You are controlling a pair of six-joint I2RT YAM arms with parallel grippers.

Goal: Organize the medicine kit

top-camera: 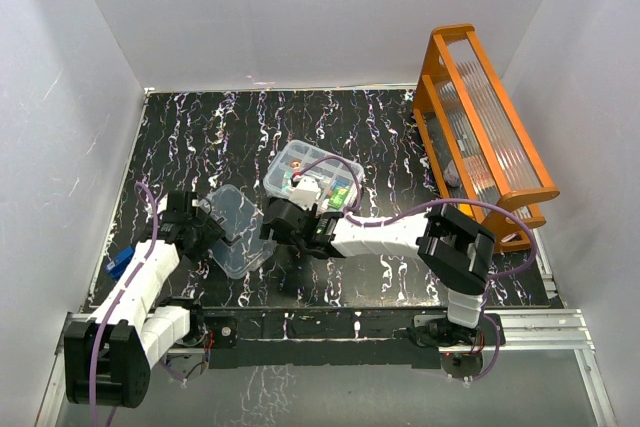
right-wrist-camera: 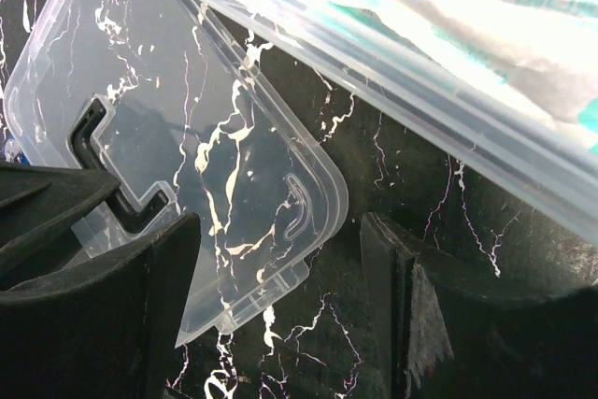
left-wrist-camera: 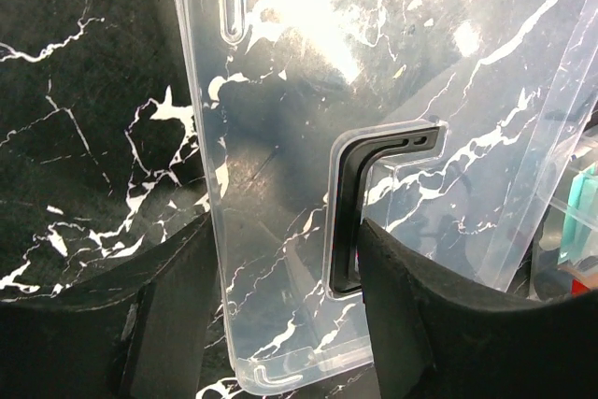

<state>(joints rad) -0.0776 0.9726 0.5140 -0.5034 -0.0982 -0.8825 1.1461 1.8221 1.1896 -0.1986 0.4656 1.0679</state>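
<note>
The lid (left-wrist-camera: 280,137) lies between the left tool (left-wrist-camera: 280,231) and its parted fingers (left-wrist-camera: 168,306), grip uncertain; the right tool (right-wrist-camera: 280,231), jaws apart, hangs over its corner.

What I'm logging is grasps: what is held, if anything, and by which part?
Cannot tell: the left tool straddles the lid beside its handle; the right tool holds nothing.
</note>
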